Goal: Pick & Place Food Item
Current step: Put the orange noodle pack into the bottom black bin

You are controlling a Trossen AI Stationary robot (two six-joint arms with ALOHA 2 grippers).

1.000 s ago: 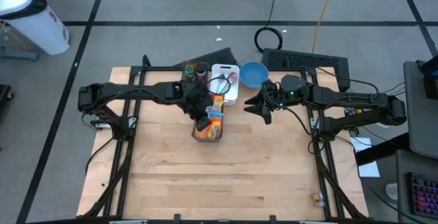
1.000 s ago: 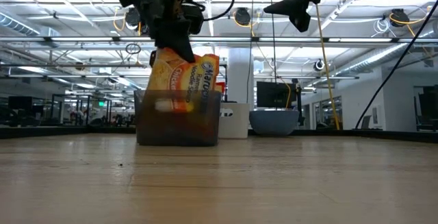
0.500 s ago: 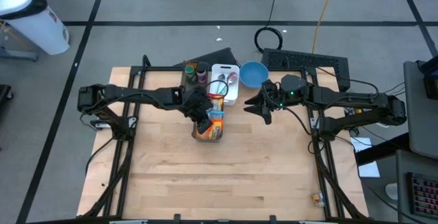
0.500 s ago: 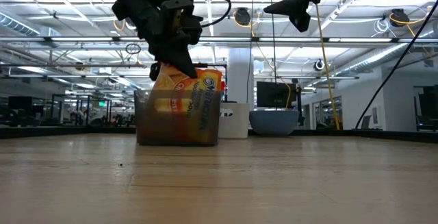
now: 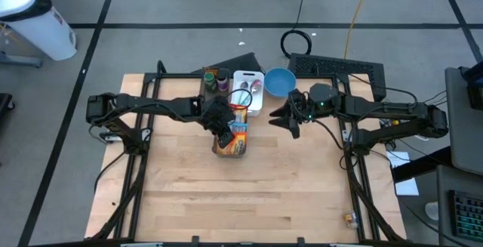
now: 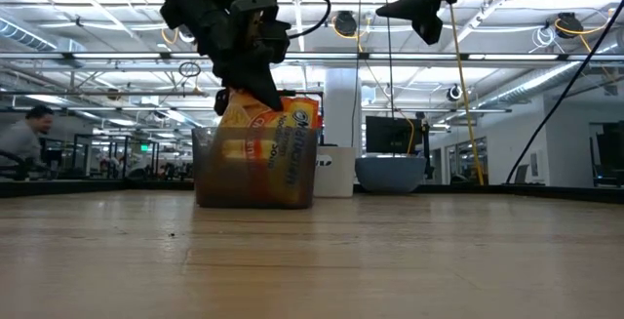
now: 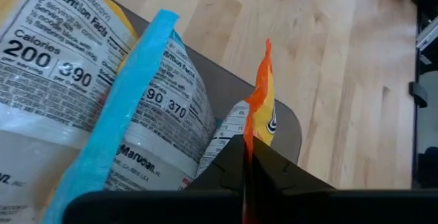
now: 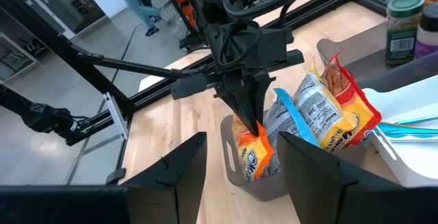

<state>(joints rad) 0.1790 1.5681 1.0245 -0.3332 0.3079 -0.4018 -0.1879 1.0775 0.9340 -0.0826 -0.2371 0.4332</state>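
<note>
A grey see-through bin (image 6: 253, 190) stands on the wooden table and holds several noodle packets. My left gripper (image 8: 252, 122) hangs over the bin's near-left end, shut on an orange and yellow packet (image 8: 254, 154) that stands in the bin. Beside it in the bin are a silver packet with a blue edge (image 7: 130, 94) and a red and yellow one (image 8: 345, 111). Well above the table, to the right of the bin, my right gripper (image 5: 290, 120) is open and holds nothing. My left gripper pinches the orange packet's top edge (image 7: 256, 125) between its two fingers. The fingers slant down from the table's left side onto it (image 6: 255, 87). The packet stands about upright below them, its lower part inside the bin.
At the table's far edge, behind the bin, are a white tray (image 5: 249, 90), a blue bowl (image 5: 279, 81) and spice jars (image 5: 213, 78). A keyboard (image 5: 336, 67) lies beyond the table. Bare wood stretches from the bin to the table's near edge.
My left gripper has gone down toward the bin and tipped more steeply. The orange packet, which stood well above the rim, has sunk into the bin with only its top showing above it.
</note>
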